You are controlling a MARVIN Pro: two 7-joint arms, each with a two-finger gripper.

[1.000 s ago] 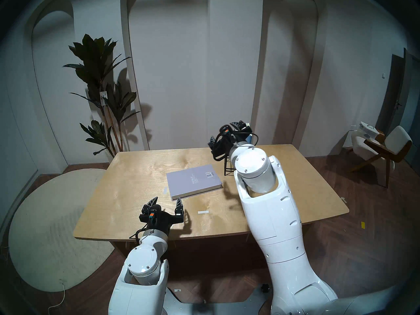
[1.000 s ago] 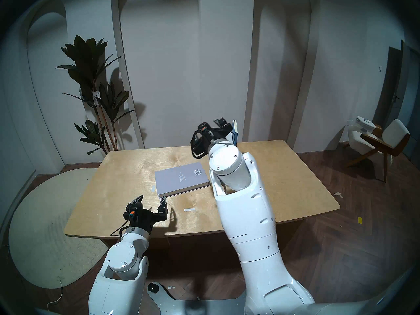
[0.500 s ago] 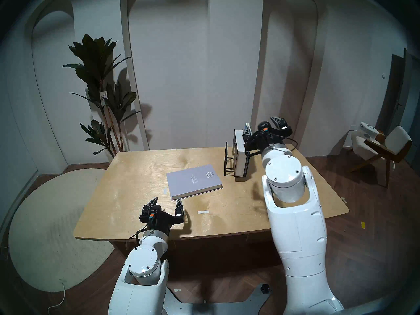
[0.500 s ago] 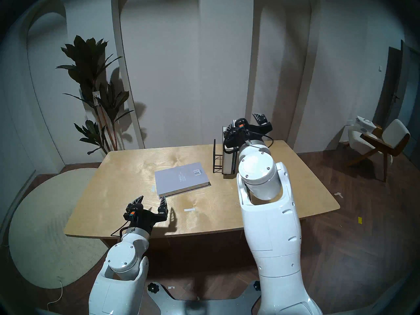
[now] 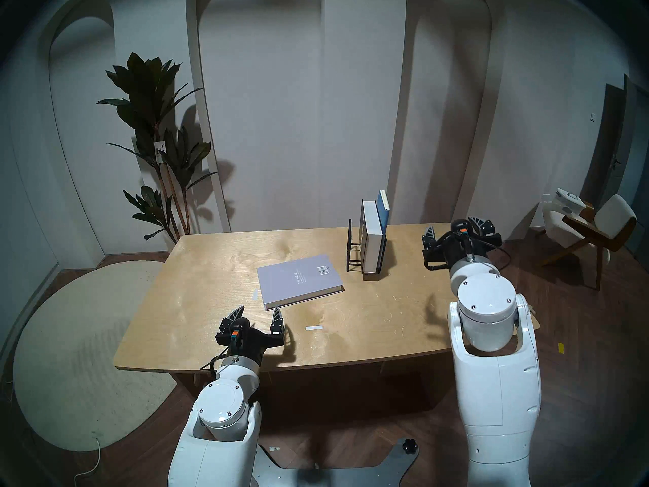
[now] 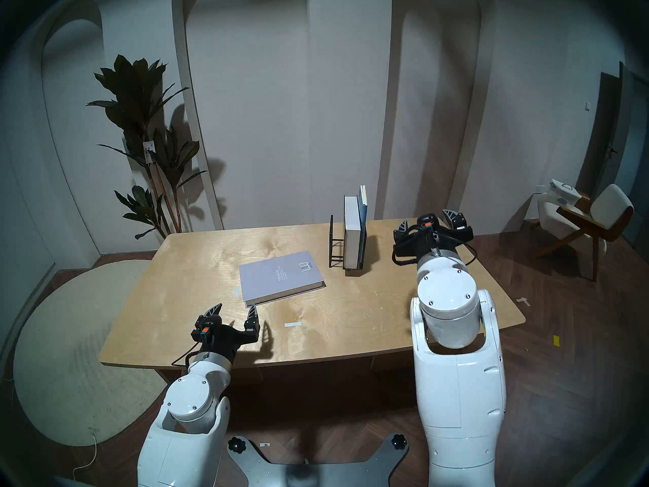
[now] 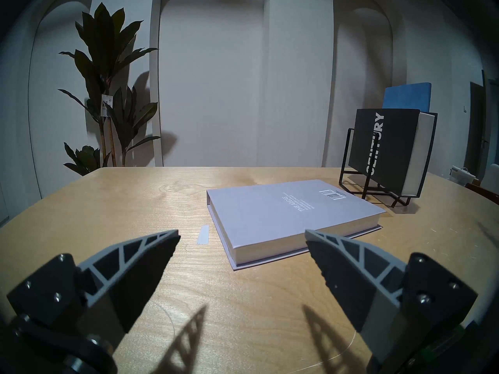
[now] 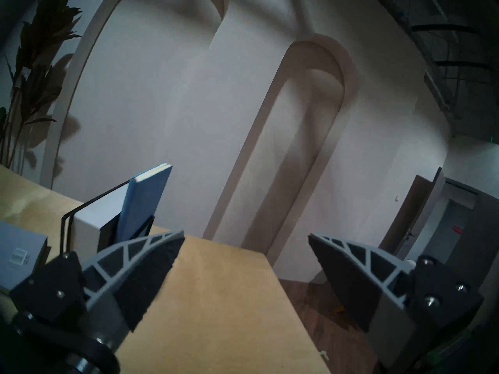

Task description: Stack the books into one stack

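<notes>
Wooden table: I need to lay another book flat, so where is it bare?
The wooden table is bare left of the flat grey-lavender book, and on the near right between it and the right gripper. Crowded: around the black wire rack.

I stand at a pale wooden table (image 5: 217, 265) on a dark herringbone wood floor (image 5: 579, 335), facing a white wall (image 5: 281, 124) at twelve o'clock with three tall arched niches. A leafy potted plant (image 5: 158, 124) rises at ten o'clock beside the table's far corner, and a round cream rug (image 5: 77, 352) lies on the floor at eight o'clock. At two o'clock a wood-framed chair with white cushions (image 5: 593, 229) sits near a dark door (image 5: 611, 142), and the light is dim, throwing soft shadows on the wall.
</notes>
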